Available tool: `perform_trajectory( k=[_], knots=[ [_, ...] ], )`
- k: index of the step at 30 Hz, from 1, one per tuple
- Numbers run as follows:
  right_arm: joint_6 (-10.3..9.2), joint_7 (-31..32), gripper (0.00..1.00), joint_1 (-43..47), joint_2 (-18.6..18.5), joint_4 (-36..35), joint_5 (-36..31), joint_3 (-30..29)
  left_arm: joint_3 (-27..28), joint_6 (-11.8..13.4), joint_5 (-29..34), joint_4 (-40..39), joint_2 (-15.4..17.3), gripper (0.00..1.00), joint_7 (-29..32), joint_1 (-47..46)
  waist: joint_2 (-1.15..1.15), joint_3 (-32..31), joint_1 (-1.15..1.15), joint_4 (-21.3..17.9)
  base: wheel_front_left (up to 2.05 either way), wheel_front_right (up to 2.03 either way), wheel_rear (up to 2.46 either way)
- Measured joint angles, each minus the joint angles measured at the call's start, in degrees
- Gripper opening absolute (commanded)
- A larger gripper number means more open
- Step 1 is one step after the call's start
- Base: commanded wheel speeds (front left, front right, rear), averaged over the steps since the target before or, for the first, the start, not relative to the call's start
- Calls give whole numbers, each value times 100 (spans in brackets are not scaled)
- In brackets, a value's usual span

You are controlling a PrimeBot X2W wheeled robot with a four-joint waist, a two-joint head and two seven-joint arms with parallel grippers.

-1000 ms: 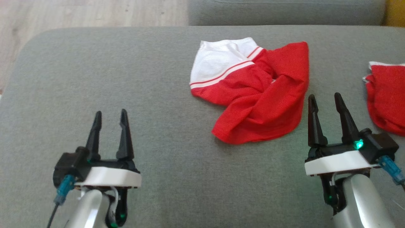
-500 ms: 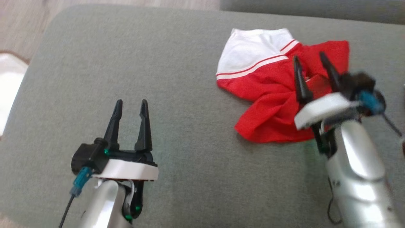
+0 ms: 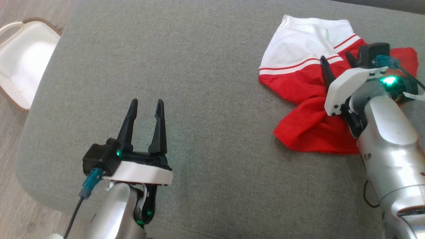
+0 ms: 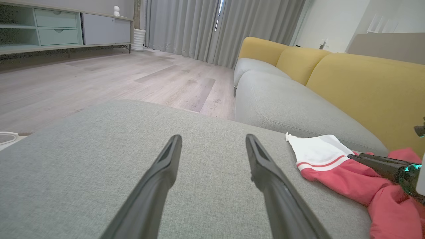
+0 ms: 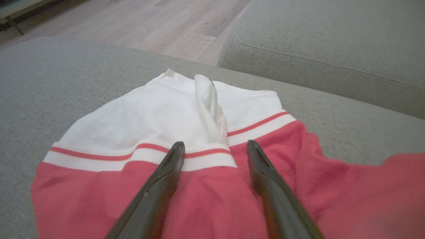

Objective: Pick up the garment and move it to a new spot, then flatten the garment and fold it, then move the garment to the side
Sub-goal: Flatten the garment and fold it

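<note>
crumpled red-and-white garment lies near the far edge of the grey cushion; right gripper sits over it, left gripper over broad bare fabric, both jaws spread, empty.

No text, label, brand, number or sign can be read anywhere.

silver forearms, white wrist plates — black tapered fingers, teal connectors, green lights.

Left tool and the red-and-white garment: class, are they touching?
Apart. The head view shows bare grey cushion between the left tool and the garment.
</note>
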Motion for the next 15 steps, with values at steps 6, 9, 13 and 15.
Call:
perform_trajectory(
  k=[6,9,13,15],
  knots=[
    [0,-293,0,-277,12,409,303,320,-35,11,-65,12,-8,100,0,-1,0,22,0,41,0,0,0],
    [0,-623,0,-365,48,441,450,614,-37,54,-66,29,-12,100,0,-2,0,-39,-1,10,0,0,0],
    [0,-1070,0,-447,223,290,815,1061,-32,55,-67,27,-14,100,0,-1,0,-149,-1,-63,0,0,0],
    [0,-1215,0,-504,309,121,1011,1392,-24,57,-68,22,-15,100,0,2,0,-213,-1,-100,0,0,0]
  ],
)
